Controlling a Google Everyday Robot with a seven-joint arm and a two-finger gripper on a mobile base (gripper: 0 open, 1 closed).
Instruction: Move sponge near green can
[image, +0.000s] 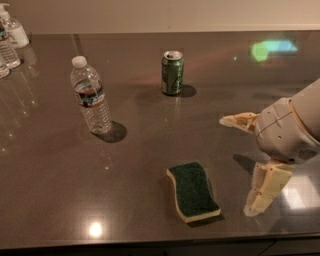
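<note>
the sponge (193, 191) lies flat on the dark, glossy table (50, 175), toward its front edge. its dark green scouring side faces up, and the pale yellow foam shows along its near and left edges. its long side runs from rear-left to front-right.

the gripper (236, 166) hangs just to the right of the sponge and does not touch it. its fingers (265, 189) are spread wide apart with nothing between them. one pale finger points downward beside the sponge's front right corner, its tip close to the table; whether it touches the surface cannot be told. the other finger reaches out leftward, higher up, behind and to the right of the sponge. the rounded pale wrist housing (287, 132) sits further right of the sponge and runs off the edge of the view.

the green can (172, 72) stands upright well behind the sponge, slightly to its left, with its silver top showing. the two are well apart, with bare table between them.

a clear water bottle (91, 96) with a white cap stands upright behind and to the left of the sponge. a few more bottles (7, 47) stand far to the sponge's rear left, partly cut off. a green-blue patch of reflected light (272, 49) lies far behind and to the right of the sponge.
</note>
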